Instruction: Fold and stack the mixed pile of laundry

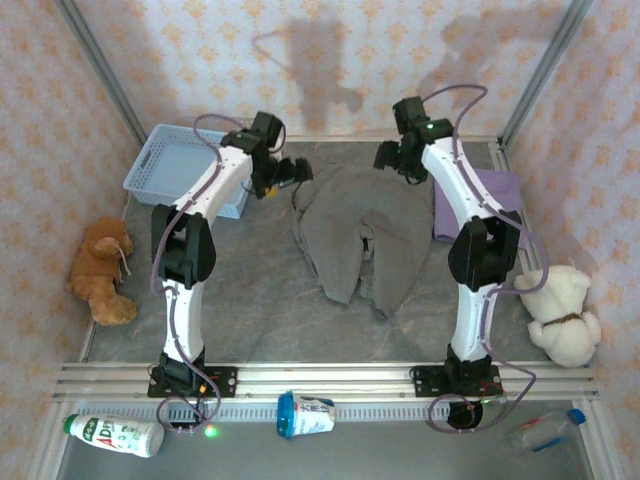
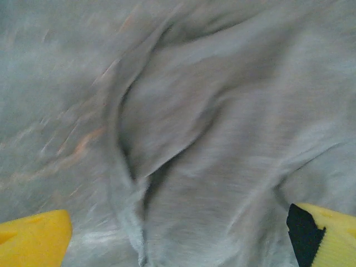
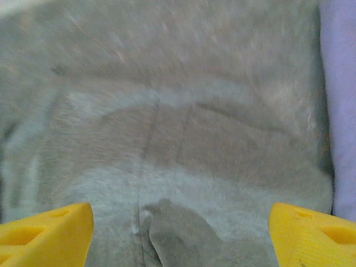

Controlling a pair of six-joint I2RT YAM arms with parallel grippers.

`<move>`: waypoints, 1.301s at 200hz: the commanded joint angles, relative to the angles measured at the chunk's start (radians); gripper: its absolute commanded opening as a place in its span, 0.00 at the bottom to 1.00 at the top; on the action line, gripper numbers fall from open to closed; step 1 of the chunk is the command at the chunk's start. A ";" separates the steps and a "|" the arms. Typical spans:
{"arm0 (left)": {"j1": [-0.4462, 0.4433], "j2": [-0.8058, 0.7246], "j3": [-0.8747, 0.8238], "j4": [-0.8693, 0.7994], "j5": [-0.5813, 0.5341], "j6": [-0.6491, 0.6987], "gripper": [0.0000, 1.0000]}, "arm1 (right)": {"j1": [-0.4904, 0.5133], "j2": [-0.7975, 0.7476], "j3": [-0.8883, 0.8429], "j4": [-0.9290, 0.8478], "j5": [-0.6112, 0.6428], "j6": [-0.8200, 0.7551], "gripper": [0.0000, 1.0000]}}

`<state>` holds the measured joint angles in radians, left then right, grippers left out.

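progress: dull grey soft shorts lie crumpled mid-scene, not yet folded; lavender-purple soft T-shirt [image 1: 492,200] at right looks folded flat
remaining: fold grey one, stack both
pose: left arm [image 1: 185,250] and right arm [image 1: 480,250] extended forward
left gripper [image 1: 288,176]: wide, empty, over shorts' far-left edge
right gripper [image 1: 388,158]: wide, empty, over far-right edge

shorts [image 1: 350,220] at centre, T-shirt [image 1: 505,190] beside it on the right; basket [image 1: 175,160] back left

- Left arm [image 1: 180,312] and right arm [image 1: 468,320]: white links, black joints.
- Thin mauve cables [image 1: 462,89] loop along both.
- Left hand [image 2: 178,233] and right hand [image 3: 181,222]: blunt yellow fingers [image 3: 44,236].
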<state>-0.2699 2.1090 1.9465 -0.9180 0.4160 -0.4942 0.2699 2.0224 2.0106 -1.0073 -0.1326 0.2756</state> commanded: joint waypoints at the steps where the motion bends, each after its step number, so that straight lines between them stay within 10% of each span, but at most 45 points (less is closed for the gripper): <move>1: -0.009 -0.107 -0.080 0.048 -0.041 -0.022 1.00 | 0.063 -0.108 -0.066 -0.015 0.037 0.046 0.82; 109: -0.059 0.030 -0.232 0.192 0.019 -0.046 0.93 | 0.245 -0.303 -0.711 0.117 0.131 0.316 0.82; 122: -0.060 0.066 -0.212 0.199 0.017 -0.053 0.80 | 0.243 -0.288 -0.735 0.126 0.159 0.334 0.82; 144: -0.057 0.124 -0.174 0.188 -0.005 -0.051 0.26 | 0.232 -0.230 -0.745 0.157 0.149 0.338 0.70; 157: -0.054 0.146 -0.153 0.161 -0.015 -0.032 0.00 | 0.221 -0.191 -0.723 0.167 0.169 0.335 0.41; 173: -0.051 0.137 -0.154 0.122 -0.003 0.001 0.00 | 0.185 -0.155 -0.653 0.179 0.160 0.327 0.00; 260: -0.062 -0.191 -0.128 0.075 0.321 -0.035 0.00 | 0.091 -0.002 0.124 0.065 0.107 0.068 0.00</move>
<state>-0.3000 2.0003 1.7947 -0.7975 0.5907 -0.5251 0.3710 1.9694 1.9770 -0.9039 -0.0212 0.4465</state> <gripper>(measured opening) 0.049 0.050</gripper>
